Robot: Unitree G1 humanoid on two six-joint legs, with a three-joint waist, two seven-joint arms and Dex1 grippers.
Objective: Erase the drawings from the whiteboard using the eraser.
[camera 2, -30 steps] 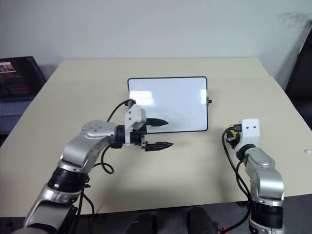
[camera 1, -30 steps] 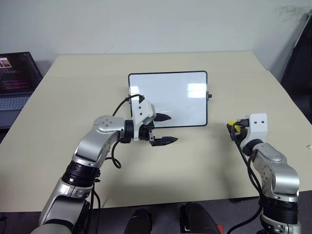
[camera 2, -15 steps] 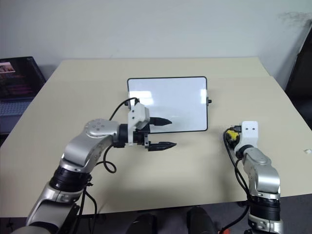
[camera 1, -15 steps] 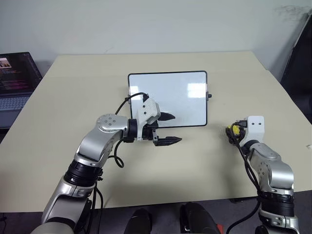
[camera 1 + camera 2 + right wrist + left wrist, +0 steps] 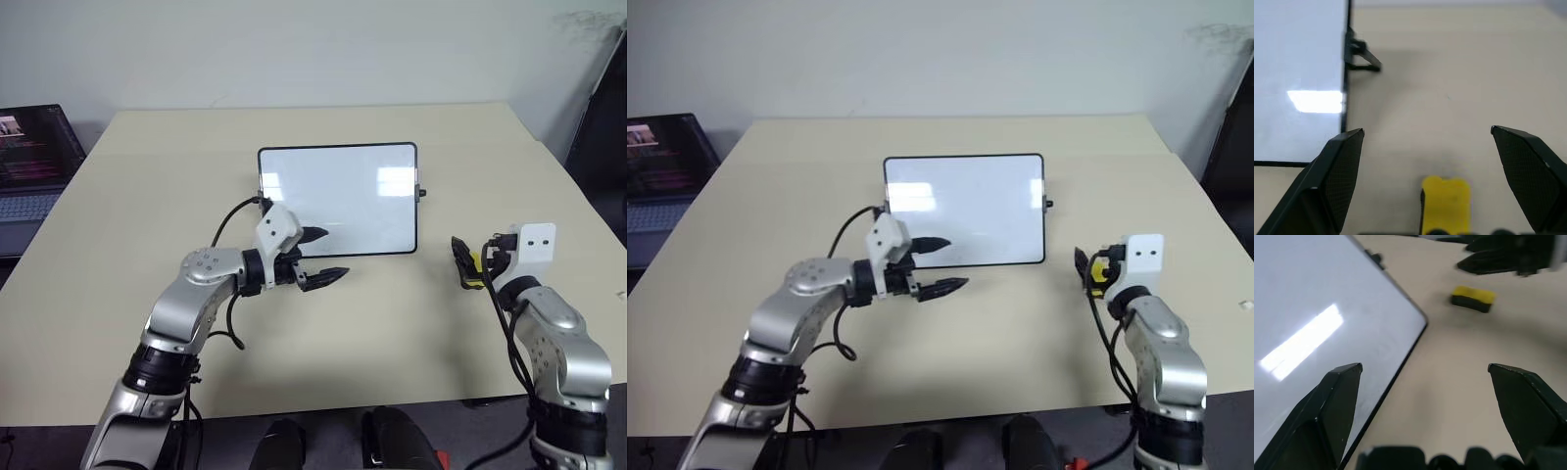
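While the eraser [image 5: 473, 269] lies on the table [image 5: 147, 176] off the whiteboard's [image 5: 338, 199] near right corner, both grippers, left [image 5: 320, 257] and right [image 5: 1430, 183], gape wide, holding nothing.

Office or lab-type room. Plain pale wall [image 5: 294, 49] behind a large beige desk [image 5: 147, 196], bare apart from a small whiteboard [image 5: 338, 201] near the middle and an eraser. Open laptop [image 5: 29, 157] with a lit screen sits on a separate surface just past the desk's left edge. Dark panel [image 5: 602, 127] by the right far corner.
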